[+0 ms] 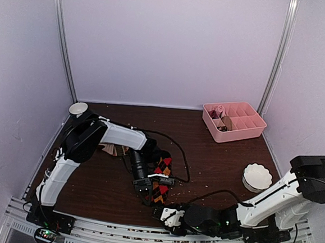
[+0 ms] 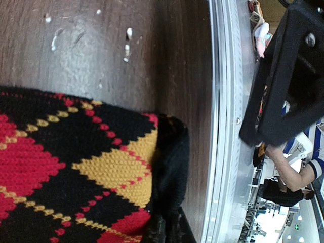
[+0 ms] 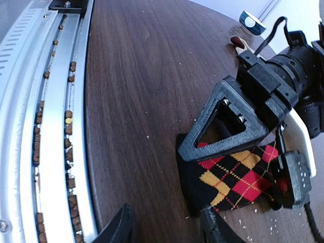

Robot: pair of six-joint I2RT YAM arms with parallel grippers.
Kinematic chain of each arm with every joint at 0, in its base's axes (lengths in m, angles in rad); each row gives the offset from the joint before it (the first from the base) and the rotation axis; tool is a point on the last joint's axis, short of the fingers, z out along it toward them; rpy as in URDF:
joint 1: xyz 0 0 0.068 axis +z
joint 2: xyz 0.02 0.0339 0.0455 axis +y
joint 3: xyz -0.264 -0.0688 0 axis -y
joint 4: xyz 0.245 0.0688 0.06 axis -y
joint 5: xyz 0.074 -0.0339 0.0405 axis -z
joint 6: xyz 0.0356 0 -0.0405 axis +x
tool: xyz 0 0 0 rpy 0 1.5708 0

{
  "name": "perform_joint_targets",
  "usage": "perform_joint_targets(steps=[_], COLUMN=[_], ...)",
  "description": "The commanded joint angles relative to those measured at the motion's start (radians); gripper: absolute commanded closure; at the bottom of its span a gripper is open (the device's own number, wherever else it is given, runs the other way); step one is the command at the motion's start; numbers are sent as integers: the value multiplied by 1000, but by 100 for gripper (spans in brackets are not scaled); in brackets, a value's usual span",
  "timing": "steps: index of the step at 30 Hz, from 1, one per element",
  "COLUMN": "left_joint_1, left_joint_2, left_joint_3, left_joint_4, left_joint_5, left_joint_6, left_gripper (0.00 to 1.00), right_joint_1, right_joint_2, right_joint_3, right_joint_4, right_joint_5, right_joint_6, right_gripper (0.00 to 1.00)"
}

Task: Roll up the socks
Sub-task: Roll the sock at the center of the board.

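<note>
Knitted cloth is what has to be rolled, so the argyle sock is judged soft, light and limp. It would be expected to bunch or fold rather than slide, and is best taken at a narrow end, where a roll can be started. It is laid flat on the counter, well to the near left of the tray. The left fingers are closed and set down on the black end farthest from the tray; whether cloth is pinched between them cannot be told. The right fingers are held partly apart with nothing between them, just beyond that end, away from the tray. The beige sock, farther left of the tray, is mostly hidden under the left arm, and its lie cannot be made out.
</note>
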Motion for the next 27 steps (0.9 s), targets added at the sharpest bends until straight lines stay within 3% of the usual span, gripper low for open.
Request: perform_joint_targets(steps=[1,21,27], left_joint_1=[7,8,9], left_joint_2=[51,65,40], left_joint_3=[41,59,59], left_joint_4=[-19,-66,-66], left_joint_5=[-30,-38,-35], left_joint_6=[-6,45,57], left_gripper=[100,100,96], right_joint_1=[-47,-161,-183], right_joint_2=[66,211,230], right_joint_3=[67,123,118], right_joint_4=[14,-14,-70], right_joint_5=[-108,-172,-224], right_joint_6=[-97,-100,-20], right_gripper=[59,66,76])
